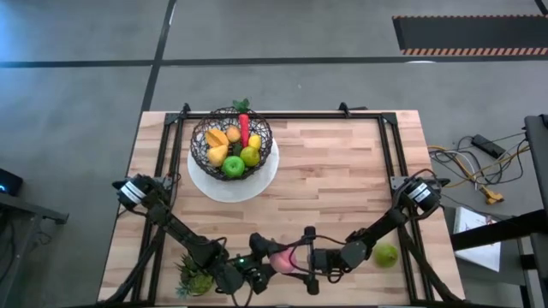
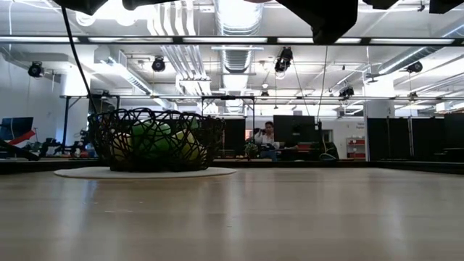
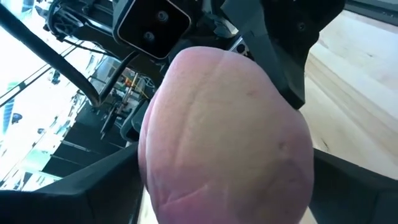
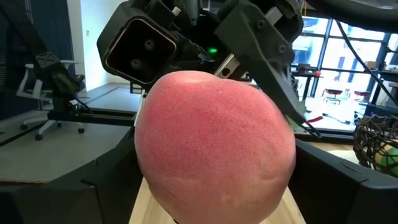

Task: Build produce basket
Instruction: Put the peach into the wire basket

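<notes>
Round pink toy peach (image 1: 282, 257) sits between both grippers at the near table edge, well apart from the round dark wire-mesh basket (image 1: 231, 141) on the flat white plate (image 1: 257, 181) at the far left. Both wrist views show it filling the frame with dark fingers on either side and the other arm's gripper right behind.

Left gripper (image 1: 267, 263) and right gripper (image 1: 301, 258) each appear to pinch the peach, looks like a handover. Which one actually carries the load, cannot tell.

Peach (image 4: 214, 146) surface is matte and finely textured, likely light hollow plastic or foam, stiff enough, not fragile, some grip. Round shape means it can roll out of a shallow pinch; best taken across the widest middle.

Basket already holds orange, yellow, green and red produce (image 1: 234, 150). A green toy fruit (image 1: 385, 254) lies on the table beside the right arm. Small spiky toy pineapple lies by the left arm.
</notes>
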Controlling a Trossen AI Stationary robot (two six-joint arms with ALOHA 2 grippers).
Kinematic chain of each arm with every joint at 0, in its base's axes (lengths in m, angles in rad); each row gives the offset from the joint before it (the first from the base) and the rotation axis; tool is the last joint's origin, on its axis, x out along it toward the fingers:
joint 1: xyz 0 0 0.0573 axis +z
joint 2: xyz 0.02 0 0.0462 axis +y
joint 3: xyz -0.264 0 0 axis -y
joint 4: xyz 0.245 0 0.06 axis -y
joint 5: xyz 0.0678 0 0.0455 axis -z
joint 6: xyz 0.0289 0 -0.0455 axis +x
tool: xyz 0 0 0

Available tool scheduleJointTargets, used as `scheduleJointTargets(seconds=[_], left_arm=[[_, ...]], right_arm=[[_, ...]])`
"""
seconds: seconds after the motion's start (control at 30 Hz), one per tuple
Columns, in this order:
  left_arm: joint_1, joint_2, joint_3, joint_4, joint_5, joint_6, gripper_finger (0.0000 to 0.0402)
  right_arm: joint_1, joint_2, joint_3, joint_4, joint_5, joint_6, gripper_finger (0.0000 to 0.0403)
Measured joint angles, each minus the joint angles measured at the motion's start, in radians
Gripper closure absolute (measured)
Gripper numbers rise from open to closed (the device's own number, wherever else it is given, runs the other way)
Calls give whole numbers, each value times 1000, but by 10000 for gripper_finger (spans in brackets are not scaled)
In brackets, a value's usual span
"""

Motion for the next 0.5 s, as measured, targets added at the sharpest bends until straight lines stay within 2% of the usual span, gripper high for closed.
scheduleJointTargets(seconds=[0.17, 0.33, 0.4, 0.5], left_arm=[[0, 0, 1, -21, 3, -7, 90], [-6, -2, 4, -41, -5, 0, 101], [-15, -2, 4, -46, -14, 0, 102], [-34, -3, 4, -74, -5, -30, 103]], right_arm=[[0, 1, 0, -5, 10, 19, 63], [1, 2, -1, -31, 71, 59, 31], [5, -11, -1, -99, 107, 84, 24], [13, -61, -1, -307, 123, 152, 22]])
